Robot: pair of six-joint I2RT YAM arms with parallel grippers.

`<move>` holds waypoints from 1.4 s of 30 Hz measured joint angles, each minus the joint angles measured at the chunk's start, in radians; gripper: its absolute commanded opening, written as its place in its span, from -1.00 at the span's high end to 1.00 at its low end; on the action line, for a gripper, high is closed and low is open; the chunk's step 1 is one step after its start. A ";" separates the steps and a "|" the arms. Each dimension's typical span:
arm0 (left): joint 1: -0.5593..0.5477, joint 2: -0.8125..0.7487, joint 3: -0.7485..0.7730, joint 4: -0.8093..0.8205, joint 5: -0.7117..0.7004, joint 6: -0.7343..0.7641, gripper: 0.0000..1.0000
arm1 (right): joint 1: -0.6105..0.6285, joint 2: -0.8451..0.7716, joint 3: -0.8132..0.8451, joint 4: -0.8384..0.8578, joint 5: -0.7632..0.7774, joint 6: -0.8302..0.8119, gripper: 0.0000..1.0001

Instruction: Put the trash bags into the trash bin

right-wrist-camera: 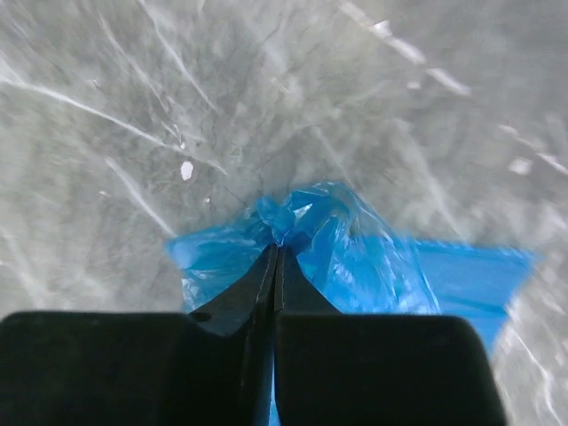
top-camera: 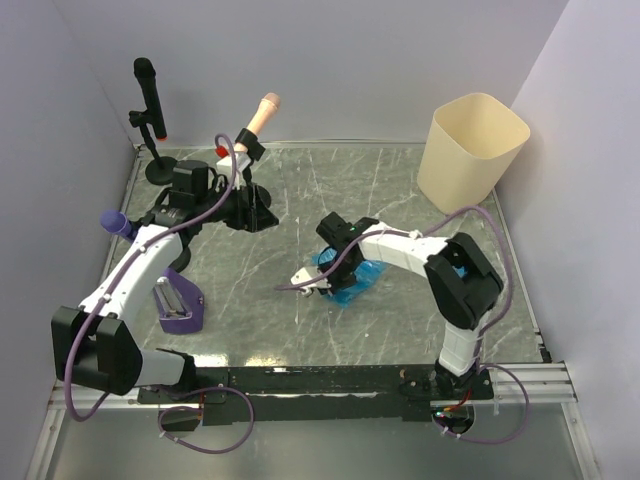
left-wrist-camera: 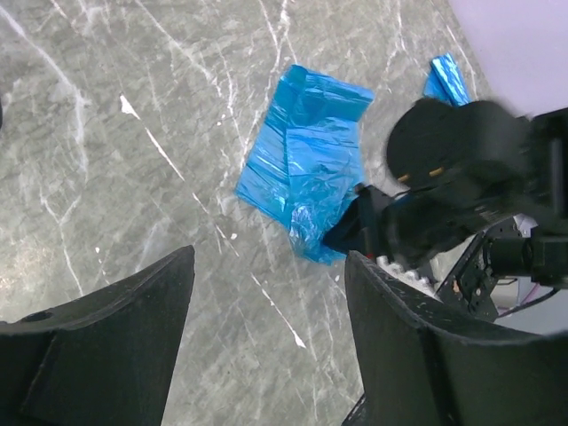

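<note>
Blue crinkled film is bunched between my right fingers. They are pressed together on a pinched-up fold of the thin blue plastic trash bag. The rest of the bag lies flat on the grey marbled bench, its longer side running away to the right of the tips.

From the pinch, the cream plastic trash bin stands well apart, beyond my right fingers and off to their right, upright with its mouth open by the far right corner. That is the line I judge the carry must follow: up off the bench, then away and rightward until the fold hangs over the rim. My right arm is by far the nearer to the bin. It reaches forward and inward with the elbow raised and the wrist tipped down, so the tips point at the bench.

My left fingers are spread wide and hold nothing, hovering above the bench with the bag ahead of them. A smaller blue piece lies beyond the bag from there; I cannot tell whether it is a second bag.
</note>
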 measured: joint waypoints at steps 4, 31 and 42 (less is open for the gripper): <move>0.002 -0.013 -0.012 0.025 0.039 0.039 -0.40 | -0.031 -0.099 0.039 -0.051 -0.072 0.089 1.00; -0.214 -0.026 0.199 0.364 0.305 0.113 -0.22 | -0.360 -0.343 0.449 0.410 -0.698 1.427 1.00; -0.252 0.002 0.212 0.479 0.300 0.043 0.00 | -0.360 -0.363 0.422 0.465 -0.737 1.490 0.95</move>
